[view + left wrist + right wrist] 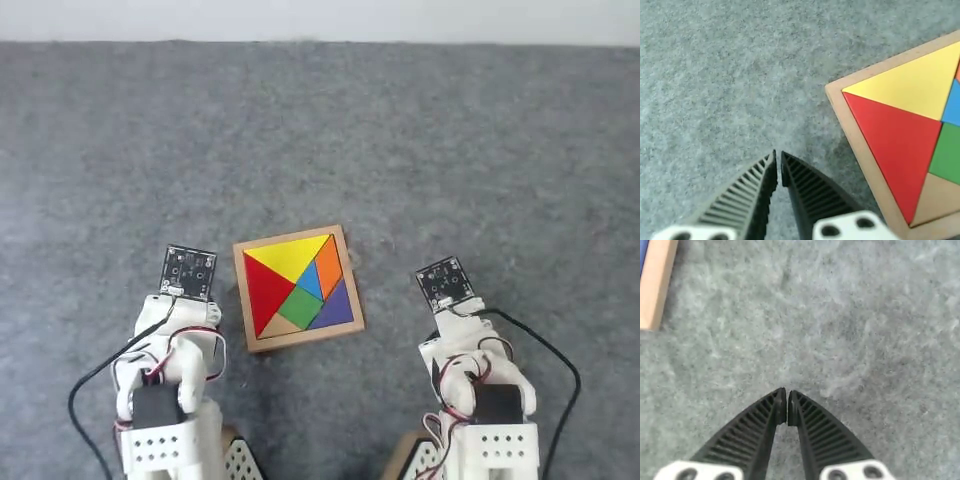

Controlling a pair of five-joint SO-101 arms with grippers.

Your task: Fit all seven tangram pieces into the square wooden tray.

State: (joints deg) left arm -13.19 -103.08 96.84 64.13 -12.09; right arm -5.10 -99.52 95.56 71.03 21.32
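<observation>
Closest to the camera, at the bottom of the overhead shot, sit the two arms: left arm (170, 385) in the lower left, right arm (480, 395) in the lower right. Both are white with black cables looping off them. Each has a small black board at its far end, and from above the boards sit right over the claws.

From its wrist camera, the left claw (778, 160) is pinched closed, tips basically touching, with nothing in it. It hovers over grey felt near the tray's left corner but not touching it. The right claw (786, 397) is the same deal, closed with nothing gripped. It hangs over felt, with a strip of tray edge in the upper left of its view.

Just past the arms and between them, a bit below centre frame, is the square wooden tray (306, 338), turned slightly counterclockwise. All seven pieces lie flat inside:
- yellow triangle (288, 257) along the top
- red triangle (264, 292) down the left
- orange piece (328, 265) at upper right
- blue triangle (310, 282) in the middle
- green square (300, 307) below that
- purple triangle (338, 303) at lower right
- plain wood triangle (275, 325) at lower left

Beyond that the grey felt-covered table (450, 150) runs to a pale strip (320, 18) along the top edge, maybe a wall, hard to tell.
</observation>
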